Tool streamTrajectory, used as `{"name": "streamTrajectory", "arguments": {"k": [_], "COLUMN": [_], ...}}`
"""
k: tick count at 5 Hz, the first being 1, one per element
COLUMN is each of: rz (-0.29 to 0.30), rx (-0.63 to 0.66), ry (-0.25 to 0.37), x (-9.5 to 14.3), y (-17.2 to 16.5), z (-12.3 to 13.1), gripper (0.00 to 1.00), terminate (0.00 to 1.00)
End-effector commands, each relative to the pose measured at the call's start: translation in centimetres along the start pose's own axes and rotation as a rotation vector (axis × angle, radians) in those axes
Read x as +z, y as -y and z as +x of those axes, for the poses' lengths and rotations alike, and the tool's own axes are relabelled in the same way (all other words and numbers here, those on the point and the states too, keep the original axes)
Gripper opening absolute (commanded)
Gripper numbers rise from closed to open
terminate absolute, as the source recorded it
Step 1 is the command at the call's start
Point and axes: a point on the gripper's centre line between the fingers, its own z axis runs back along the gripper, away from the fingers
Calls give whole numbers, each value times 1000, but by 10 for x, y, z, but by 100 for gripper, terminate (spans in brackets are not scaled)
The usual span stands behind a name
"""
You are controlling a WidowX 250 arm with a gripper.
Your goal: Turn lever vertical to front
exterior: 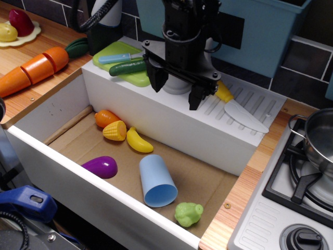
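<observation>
The lever (177, 85) is a light grey toy tap on the white ledge behind the sink. Only its flared round base shows below the gripper; its post and side arm are hidden behind the black gripper body. My gripper (177, 92) hangs directly over it, open, with one black finger (157, 78) left of the base and the other finger (198, 96) right of it. The fingers straddle the base and I cannot tell if they touch it.
A yellow-handled toy knife (237, 108) lies just right of the gripper. A green board with a cucumber (128, 67) and a blue knife lies to the left. The sink basin holds a blue cup (156, 180), banana, corn, eggplant and a green toy. A stove with a pot (318, 138) is on the right.
</observation>
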Motion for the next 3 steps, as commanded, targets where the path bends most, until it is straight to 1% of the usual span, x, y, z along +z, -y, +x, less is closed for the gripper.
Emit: {"name": "streamTrajectory", "arguments": {"k": [1,2,3], "rz": [56,32,41], "rx": [-17,-10,-23], "ry": [160,187,224], "x": [16,21,23], "y": [0,2,3], "z": [31,44,54], "gripper": [100,100,100], "terminate": [0,0,0]}}
